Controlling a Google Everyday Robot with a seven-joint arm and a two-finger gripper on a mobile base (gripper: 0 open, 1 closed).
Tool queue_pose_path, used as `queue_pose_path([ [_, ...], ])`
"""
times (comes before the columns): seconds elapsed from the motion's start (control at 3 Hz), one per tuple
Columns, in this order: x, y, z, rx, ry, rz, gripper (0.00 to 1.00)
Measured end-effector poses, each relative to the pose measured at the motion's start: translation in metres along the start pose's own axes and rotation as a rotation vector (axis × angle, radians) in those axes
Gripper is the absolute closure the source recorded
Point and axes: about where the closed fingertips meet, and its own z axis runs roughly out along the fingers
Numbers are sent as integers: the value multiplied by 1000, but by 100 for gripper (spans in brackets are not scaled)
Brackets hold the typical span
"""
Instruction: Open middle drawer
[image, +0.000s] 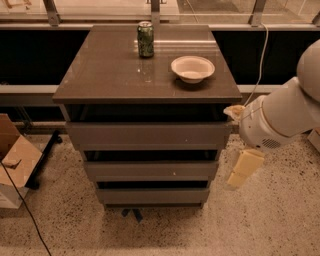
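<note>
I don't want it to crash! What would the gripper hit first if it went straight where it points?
Probably the speckled floor. The gripper, right of the middle drawer, points down; depth is unclear, so it may graze the cabinet.

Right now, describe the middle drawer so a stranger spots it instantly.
Find the grey-brown cabinet carrying a green can and white bowl; the gripper hangs at its right side. The middle drawer is the second of three fronts, shallower than the top drawer, wider than the bottom drawer.
</note>
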Motion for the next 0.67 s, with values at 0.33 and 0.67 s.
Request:
queue_pose_path([
  [0.33, 1, 6, 29, -32, 1, -31, 0],
  [0.67, 7, 9, 62, -59, -7, -30, 0],
])
